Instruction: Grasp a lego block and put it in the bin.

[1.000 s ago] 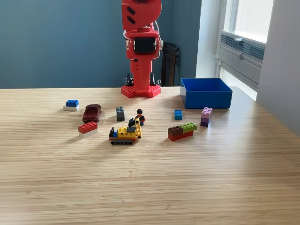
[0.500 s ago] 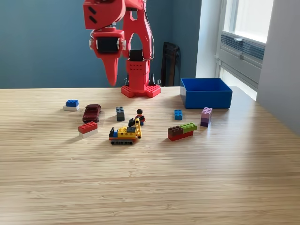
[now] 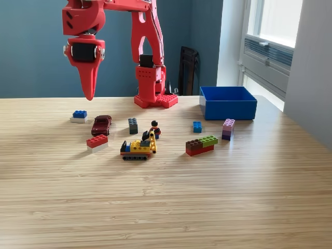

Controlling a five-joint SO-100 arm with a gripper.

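Observation:
My red gripper (image 3: 89,95) hangs in the air at the exterior view's left, pointing down, its jaws drawn together into one point with nothing held. Just below and slightly left of it a blue-on-white lego block (image 3: 79,115) lies on the table. A red-on-white block (image 3: 97,141), a dark grey block (image 3: 133,125), a small blue block (image 3: 197,126), a purple block (image 3: 228,129) and a brown, green and red stack (image 3: 202,145) are spread across the table. The blue bin (image 3: 227,109) stands at the back right with no block showing inside.
A dark red toy car (image 3: 101,124) sits beside the red-on-white block. A minifigure (image 3: 154,128) and a small yellow bulldozer (image 3: 138,148) stand mid-table. The arm's red base (image 3: 154,99) is at the back centre. A window wall runs along the right.
The arm has swung from above its base to the exterior view's left, and the gripper now points down over the blue-on-white block. No block has moved.

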